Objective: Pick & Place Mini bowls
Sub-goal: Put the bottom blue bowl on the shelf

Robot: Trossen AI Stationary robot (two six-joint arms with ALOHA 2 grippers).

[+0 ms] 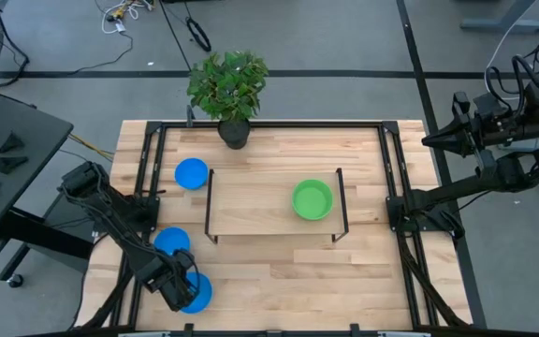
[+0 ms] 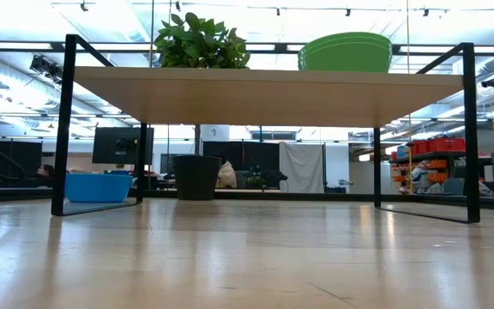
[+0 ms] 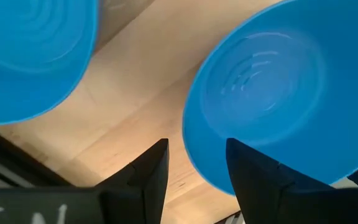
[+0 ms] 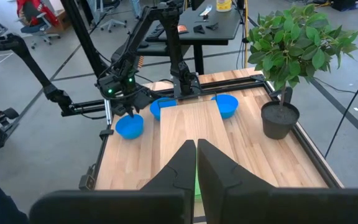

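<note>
Three blue mini bowls rest on their bases at the table's left: one far (image 1: 192, 173), one in the middle (image 1: 169, 240) and one near (image 1: 198, 293). A green mini bowl (image 1: 313, 199) sits on a low wooden shelf (image 1: 251, 201). My left gripper (image 1: 180, 280) points down, open, over the near blue bowl. In the left wrist view one finger (image 3: 253, 177) stands over the bowl's inside (image 3: 272, 93) and the other (image 3: 146, 177) stands outside its rim, without visible touch. My right gripper (image 4: 196, 155) is shut and held high at the table's right side.
A leafy plant in a dark pot (image 1: 233, 131) stands at the far edge. The shelf's black frame legs (image 2: 63, 129) rise from the table's middle. A black rail frame (image 1: 148, 168) runs round the tabletop. Bare wood (image 1: 298, 281) lies along the near edge.
</note>
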